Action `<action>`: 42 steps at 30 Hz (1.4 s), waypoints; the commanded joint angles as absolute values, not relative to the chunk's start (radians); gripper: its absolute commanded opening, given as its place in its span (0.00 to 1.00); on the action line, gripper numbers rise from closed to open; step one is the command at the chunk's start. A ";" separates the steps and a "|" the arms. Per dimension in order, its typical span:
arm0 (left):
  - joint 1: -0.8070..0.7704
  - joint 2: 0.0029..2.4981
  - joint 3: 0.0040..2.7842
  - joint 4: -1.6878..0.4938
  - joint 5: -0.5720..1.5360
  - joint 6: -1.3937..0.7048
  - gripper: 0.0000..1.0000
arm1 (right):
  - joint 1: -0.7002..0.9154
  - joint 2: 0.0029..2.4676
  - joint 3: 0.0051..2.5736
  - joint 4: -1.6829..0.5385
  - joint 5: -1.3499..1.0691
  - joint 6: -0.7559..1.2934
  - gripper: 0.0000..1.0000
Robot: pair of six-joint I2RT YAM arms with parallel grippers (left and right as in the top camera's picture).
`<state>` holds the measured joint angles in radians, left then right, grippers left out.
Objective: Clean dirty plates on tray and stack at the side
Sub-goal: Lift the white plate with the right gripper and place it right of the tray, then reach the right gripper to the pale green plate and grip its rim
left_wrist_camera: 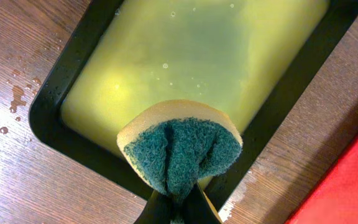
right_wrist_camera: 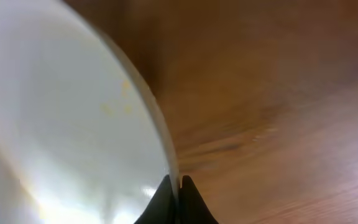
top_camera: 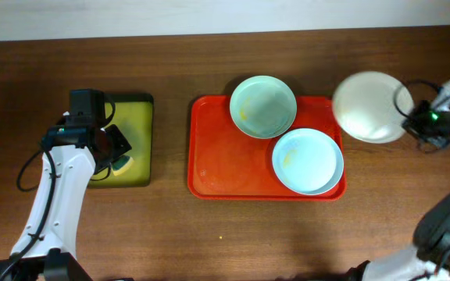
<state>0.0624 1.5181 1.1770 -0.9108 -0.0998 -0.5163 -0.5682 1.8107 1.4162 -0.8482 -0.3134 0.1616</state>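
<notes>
The red tray [top_camera: 225, 168] lies mid-table. On it the mint green plate [top_camera: 263, 106] rests at the back edge and the pale blue plate [top_camera: 307, 160] at the right, each with a yellowish smear. My right gripper [top_camera: 409, 115] is shut on the rim of the white plate [top_camera: 372, 105], held right of the tray; the right wrist view shows its jaws [right_wrist_camera: 179, 182] pinching the rim of the white plate [right_wrist_camera: 61, 124], which has faint yellow specks. My left gripper [top_camera: 116, 148] is shut on a folded green-and-yellow sponge [left_wrist_camera: 179, 149] over the small tray.
A black-rimmed yellow-green tray [top_camera: 135, 125] holding yellowish liquid [left_wrist_camera: 191, 56] stands at the left. Water drops lie on the wood beside it [left_wrist_camera: 14, 99]. The red tray's edge shows at the lower right of the left wrist view [left_wrist_camera: 347, 186].
</notes>
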 commanded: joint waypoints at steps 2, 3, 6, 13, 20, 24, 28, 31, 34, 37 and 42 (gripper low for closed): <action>0.067 1.497 1.176 -0.907 -0.089 -0.500 0.00 | -0.683 1.935 1.408 -0.790 -0.371 0.204 0.04; 0.067 1.497 1.176 -0.907 -0.089 -0.500 0.00 | -0.695 1.952 1.408 -0.775 -0.371 0.203 0.04; 0.067 1.497 1.176 -0.899 -0.089 -0.500 0.00 | -0.687 1.959 1.408 -0.748 -0.372 0.192 0.27; 0.067 1.497 1.176 -0.899 -0.081 -0.500 0.00 | -0.622 1.709 1.420 -0.818 -0.453 0.200 0.69; 0.067 1.497 1.176 -0.907 -0.082 -0.500 0.00 | -0.105 1.496 1.420 -0.838 -0.459 0.323 0.99; 0.067 1.497 1.176 -0.906 -0.083 -0.499 0.00 | 0.072 1.569 1.418 -0.826 -0.303 0.323 0.99; 0.067 1.497 1.176 -0.902 -0.083 -0.499 0.00 | 0.136 1.719 1.418 -0.735 -0.234 0.323 0.99; 0.067 1.497 1.176 -0.899 -0.083 -0.499 0.00 | 0.138 1.839 1.418 -0.658 -0.231 0.324 0.99; 0.067 1.497 1.176 -0.898 -0.082 -0.499 0.00 | 0.138 1.925 1.418 -0.600 -0.186 0.324 0.95; 0.067 1.497 1.176 -0.899 -0.081 -0.500 0.00 | 0.138 2.010 1.418 -0.511 -0.071 0.302 0.90; 0.067 1.497 1.176 -0.899 -0.082 -0.500 0.00 | 0.138 2.098 1.418 -0.402 -0.070 0.276 0.66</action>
<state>0.0624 1.5181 1.1759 -0.9001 -0.0849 -0.5163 0.1303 2.0628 1.4113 -0.4141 -0.0921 0.2890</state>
